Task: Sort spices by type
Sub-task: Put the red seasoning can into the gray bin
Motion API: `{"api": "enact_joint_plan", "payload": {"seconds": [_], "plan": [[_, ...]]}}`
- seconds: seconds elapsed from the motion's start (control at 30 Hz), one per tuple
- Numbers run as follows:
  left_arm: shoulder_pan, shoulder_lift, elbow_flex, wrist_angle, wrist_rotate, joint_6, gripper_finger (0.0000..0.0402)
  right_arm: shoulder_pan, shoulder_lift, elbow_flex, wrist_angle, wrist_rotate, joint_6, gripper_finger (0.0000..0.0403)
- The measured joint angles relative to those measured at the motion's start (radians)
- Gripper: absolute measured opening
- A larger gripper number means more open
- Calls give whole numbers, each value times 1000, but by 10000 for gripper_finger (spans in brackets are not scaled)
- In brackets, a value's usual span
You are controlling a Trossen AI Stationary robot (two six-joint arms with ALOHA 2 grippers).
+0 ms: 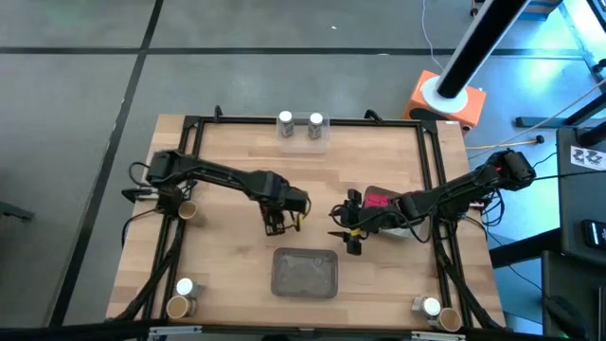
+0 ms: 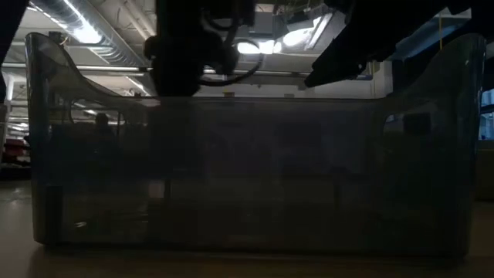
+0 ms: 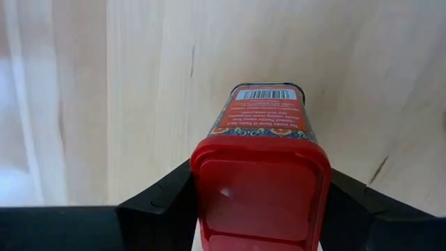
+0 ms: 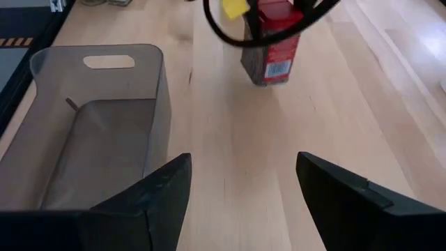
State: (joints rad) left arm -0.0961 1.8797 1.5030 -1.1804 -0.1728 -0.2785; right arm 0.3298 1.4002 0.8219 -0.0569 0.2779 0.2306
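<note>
In the left wrist view my left gripper (image 3: 259, 199) is shut on a small red boxy spice pack (image 3: 263, 118). The high view puts this gripper (image 1: 277, 224) near the table's middle, and the right wrist view shows the pack (image 4: 272, 52) under it. My right gripper (image 1: 348, 235) (image 4: 240, 188) is open just to the right of the left one, tilted, slanting down toward the pack's side, touching nothing. Two white-capped jars (image 1: 285, 121) (image 1: 315, 121) stand at the far edge. A tan-topped jar (image 1: 187, 210) stands at the left. My left gripper pinches the red pack between its two fingers at the red cap end (image 3: 205, 185), one finger on each side. The fingers (image 3: 164, 199) come from above, pointing down. The pack hangs roughly upright below them, barcode end down; I cannot tell whether that end touches the table.
A grey tray (image 1: 305, 273) (image 4: 104, 132) lies near the table's near edge, between the arms; in the low view its clear wall (image 2: 247, 170) blocks most of the picture. A white-capped jar (image 1: 185, 287) and a tan jar (image 1: 177, 307) stand at the near left corner, another such pair (image 1: 431, 307) (image 1: 448, 318) at the near right. Something red (image 1: 377, 199) shows by the right arm.
</note>
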Motion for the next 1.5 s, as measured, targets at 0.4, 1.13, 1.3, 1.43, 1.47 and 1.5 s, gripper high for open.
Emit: {"api": "enact_joint_plan", "payload": {"seconds": [0.4,1.13,1.3,1.43,1.47,1.5], "plan": [[6,156,138,43,-8,82,209,-1,0,0,-32,1,-20,260],[-60,88,209,-30,-47,51,296,-3,0,-1,-52,20,-19,260],[-120,4,205,-130,-153,-44,286,-3,0,-1,-50,-17,-18,260],[-181,-72,156,-141,-207,-75,278,-3,0,-1,-47,-27,2,260],[-194,-95,127,-133,-211,-74,275,-3,0,-1,-43,-27,5,260],[-205,-120,93,-123,-212,-65,274,-3,0,-1,-38,-25,6,260]]}}
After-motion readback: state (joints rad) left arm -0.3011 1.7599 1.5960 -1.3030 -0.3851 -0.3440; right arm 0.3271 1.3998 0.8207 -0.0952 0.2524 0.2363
